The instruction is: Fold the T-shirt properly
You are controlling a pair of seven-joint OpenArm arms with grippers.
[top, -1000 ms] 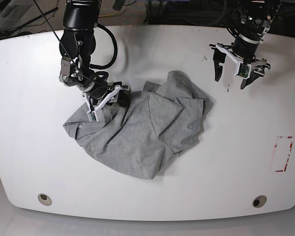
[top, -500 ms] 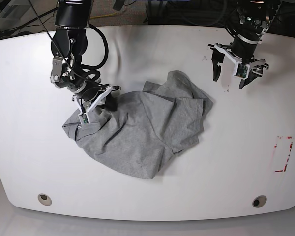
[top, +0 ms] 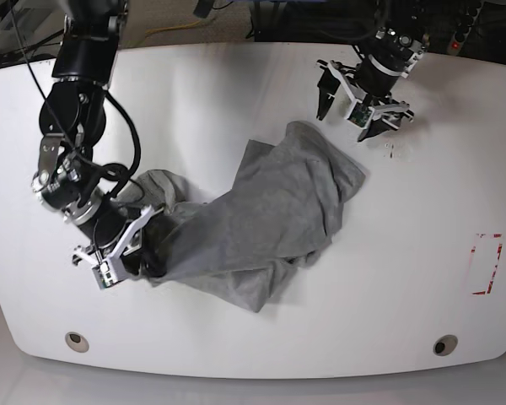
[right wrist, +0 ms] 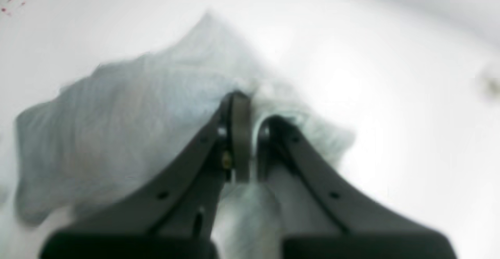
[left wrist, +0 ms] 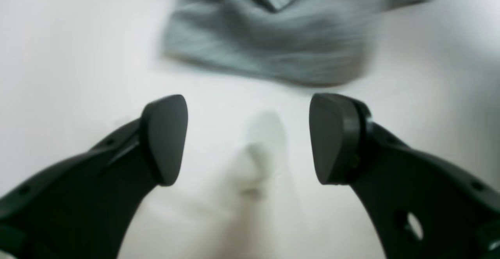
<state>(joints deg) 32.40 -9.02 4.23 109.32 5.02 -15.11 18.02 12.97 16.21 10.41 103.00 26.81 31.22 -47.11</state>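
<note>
The grey T-shirt (top: 270, 211) lies crumpled mid-table, drawn out into a band towards the front left. My right gripper (top: 122, 261) is at that front-left end, shut on a bunched fold of the T-shirt (right wrist: 117, 126); in the right wrist view the right gripper (right wrist: 252, 110) has cloth pinched between its tips. My left gripper (top: 347, 116) hovers open just beyond the shirt's far right corner. In the left wrist view the left gripper (left wrist: 248, 138) holds nothing, and the blurred T-shirt (left wrist: 273, 44) edge lies just ahead. No lettering shows.
The white table (top: 422, 253) has a red marked rectangle (top: 485, 263) near its right edge. Two round holes (top: 77, 341) (top: 444, 345) sit near the front edge. Dark cables and equipment lie beyond the back edge.
My right gripper closed on the shirt's left part and dragged it towards the front left, stretching the cloth. My left gripper, still open, moved left and back, closer to the shirt's far corner.
</note>
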